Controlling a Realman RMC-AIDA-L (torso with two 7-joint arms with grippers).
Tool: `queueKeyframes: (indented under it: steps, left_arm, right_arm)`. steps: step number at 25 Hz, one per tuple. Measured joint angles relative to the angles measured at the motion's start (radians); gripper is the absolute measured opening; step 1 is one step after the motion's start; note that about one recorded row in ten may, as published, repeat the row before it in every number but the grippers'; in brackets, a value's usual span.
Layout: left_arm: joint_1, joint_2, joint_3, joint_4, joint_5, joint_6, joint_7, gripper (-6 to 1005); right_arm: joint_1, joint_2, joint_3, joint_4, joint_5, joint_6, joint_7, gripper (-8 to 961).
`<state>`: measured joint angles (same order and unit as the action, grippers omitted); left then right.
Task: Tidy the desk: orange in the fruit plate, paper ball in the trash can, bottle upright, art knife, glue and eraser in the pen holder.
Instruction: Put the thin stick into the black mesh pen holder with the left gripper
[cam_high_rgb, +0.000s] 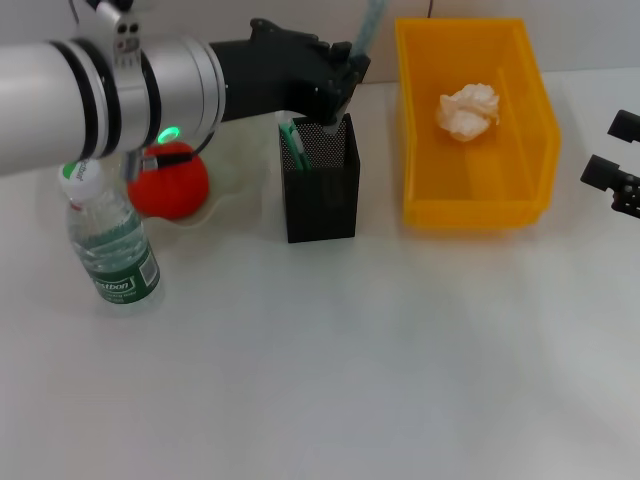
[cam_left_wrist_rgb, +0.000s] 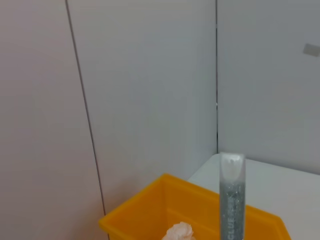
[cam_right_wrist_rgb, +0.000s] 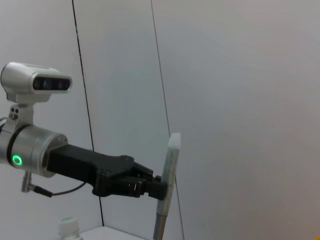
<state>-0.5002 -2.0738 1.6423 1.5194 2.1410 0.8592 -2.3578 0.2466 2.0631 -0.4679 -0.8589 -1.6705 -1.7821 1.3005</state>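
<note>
Two arms in view, only one at work. Left gripper (cam_high_rgb: 340, 85) reaching across from 9 o'clock in the head view, poised directly above the black mesh pen holder (cam_high_rgb: 322, 190), fingers clamped on the glue stick (cam_high_rgb: 366, 35). Glue held nearly upright, slightly tilted, upper end rising toward 12 o'clock past the fingers, lower end pinched between them just over the holder's rim; whether the tip already sits inside the mesh hard to tell. Same glue stick (cam_left_wrist_rgb: 232, 197) seen from the left wrist as a translucent tube with a pale cap, standing before the yellow bin (cam_left_wrist_rgb: 165, 210). From the right wrist, left gripper (cam_right_wrist_rgb: 150, 186) visible farther off, closed around the middle of the tube (cam_right_wrist_rgb: 169, 180), cap above and shaft below the fingers. Green-handled item (cam_high_rgb: 291, 140) already standing in the holder. At 3 o'clock of the holder, yellow trash can (cam_high_rgb: 415, 150) with the paper ball (cam_high_rgb: 469, 110) lying inside. At 9 o'clock of the holder, orange (cam_high_rgb: 168, 182) resting in the pale fruit plate (cam_high_rgb: 235, 190). Nearer the camera at 7 o'clock of the orange, water bottle (cam_high_rgb: 112, 245) standing upright, white cap on top. Right gripper (cam_high_rgb: 615, 180) parked at the far 3 o'clock edge, well apart from everything, fingers spread.
</note>
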Motion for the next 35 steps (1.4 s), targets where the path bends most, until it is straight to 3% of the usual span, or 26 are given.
queueKeyframes:
  steps: [1,5,7,10,11,14,19,27,35]
  left_arm:
    - [0.033,0.0,0.035,-0.03,-0.053,-0.08,0.043,129]
    - [0.055,-0.001,0.054,-0.057,-0.111,-0.13,0.091,129]
    - [0.082,-0.001,0.077,-0.111,-0.232,-0.209,0.21,129]
    - [0.086,-0.002,0.08,-0.126,-0.268,-0.225,0.247,128]
    - [0.088,-0.003,0.088,-0.185,-0.379,-0.258,0.352,128]
    - [0.086,-0.004,0.093,-0.223,-0.453,-0.276,0.418,128]
    - [0.054,-0.005,0.102,-0.35,-0.694,-0.308,0.634,128]
    - [0.008,-0.006,0.102,-0.453,-0.827,-0.321,0.763,152]
    - [-0.053,-0.006,0.109,-0.605,-1.101,-0.33,1.036,177]
  right_arm:
    - [-0.001,0.0,0.0,0.0,0.0,-0.001,0.0,762]
    - [-0.003,0.0,-0.001,0.0,0.0,-0.003,0.0,761]
    - [-0.004,0.0,-0.003,0.0,0.0,-0.004,0.0,761]
    - [-0.004,0.0,-0.006,0.0,0.0,-0.005,0.005,761]
    - [-0.004,0.0,-0.006,0.0,0.0,-0.006,0.005,761]
    - [-0.004,0.0,-0.007,0.0,0.0,-0.006,0.005,761]
    - [-0.004,0.002,-0.008,0.0,0.0,-0.007,0.005,761]
    - [0.001,0.002,-0.011,0.0,0.0,-0.007,0.007,761]
    - [0.001,0.002,-0.012,0.0,0.0,-0.007,0.008,761]
